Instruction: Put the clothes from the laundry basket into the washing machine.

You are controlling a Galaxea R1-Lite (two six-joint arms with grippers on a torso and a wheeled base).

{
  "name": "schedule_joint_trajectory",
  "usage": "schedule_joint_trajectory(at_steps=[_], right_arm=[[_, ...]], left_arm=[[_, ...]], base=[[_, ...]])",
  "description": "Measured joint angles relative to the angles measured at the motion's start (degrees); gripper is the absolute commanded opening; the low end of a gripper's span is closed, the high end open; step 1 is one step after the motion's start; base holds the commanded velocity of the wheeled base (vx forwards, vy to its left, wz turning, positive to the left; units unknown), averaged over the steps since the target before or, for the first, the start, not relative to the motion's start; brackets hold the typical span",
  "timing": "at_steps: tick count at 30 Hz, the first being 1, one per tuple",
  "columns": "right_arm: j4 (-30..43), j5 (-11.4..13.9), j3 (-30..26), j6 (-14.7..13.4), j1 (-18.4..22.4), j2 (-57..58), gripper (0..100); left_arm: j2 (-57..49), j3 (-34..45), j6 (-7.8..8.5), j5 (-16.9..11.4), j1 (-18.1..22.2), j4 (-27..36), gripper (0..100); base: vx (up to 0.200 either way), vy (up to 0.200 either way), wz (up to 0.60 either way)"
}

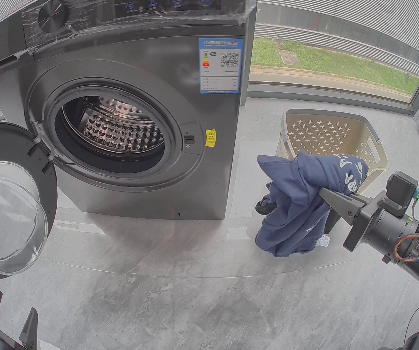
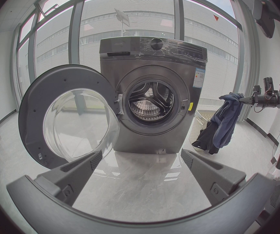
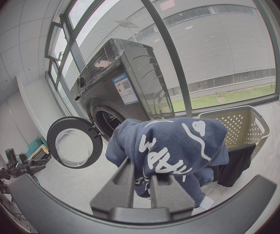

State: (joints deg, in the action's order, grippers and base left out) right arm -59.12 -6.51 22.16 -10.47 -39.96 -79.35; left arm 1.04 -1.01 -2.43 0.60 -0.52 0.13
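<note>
**Sweatshirt up in the right gripper, washer wide open**

The right gripper (image 1: 323, 192) is clamped shut on a fold of the navy sweatshirt (image 1: 297, 205). The cloth hangs in front of the basket (image 1: 335, 115), well apart from the washer (image 1: 219, 171). It drapes long and loose, with its hem low toward the floor (image 1: 195, 288). A black garment (image 3: 235, 164) trails over the basket's rim, just behind it.

It looks soft, limp and light, but bulky. It should bend around anything it meets, so loose ends could snag on the door (image 1: 10, 210) or the drum's (image 1: 117, 127) rim. The pinch sits near the top of the bundle. That looks a fair hold, though a bite on thicker bunched cloth would be safer than a single layer.

Down low on the left, the left gripper (image 1: 14, 309) hangs with its jaws spread wide, holding nothing, facing the open drum.

For print, white lettering runs across the sweatshirt, but it is too crumpled to read. A small white tag (image 1: 322, 241) dangles at its hem. The washer front carries a blue label (image 1: 220, 65) with coloured bars and a code square, and a yellow sticker (image 1: 211, 137) sits beside the door opening. The text on both is too fine to make out.
</note>
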Motion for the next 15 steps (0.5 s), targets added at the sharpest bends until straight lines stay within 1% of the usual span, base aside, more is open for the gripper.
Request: schedule_joint_trajectory(at_steps=[8,15], right_arm=[[0.0,0.0,0.0,0.0,0.1,-0.1,0],[-0.1,0.0,-0.3,-0.1,0.2,-0.6,0]], left_arm=[[0.0,0.0,0.0,0.0,0.0,0.0,100],[0.0,0.0,0.0,0.0,0.0,0.0,100]], base=[[0.0,0.2,0.0],[0.0,0.0,0.0]])
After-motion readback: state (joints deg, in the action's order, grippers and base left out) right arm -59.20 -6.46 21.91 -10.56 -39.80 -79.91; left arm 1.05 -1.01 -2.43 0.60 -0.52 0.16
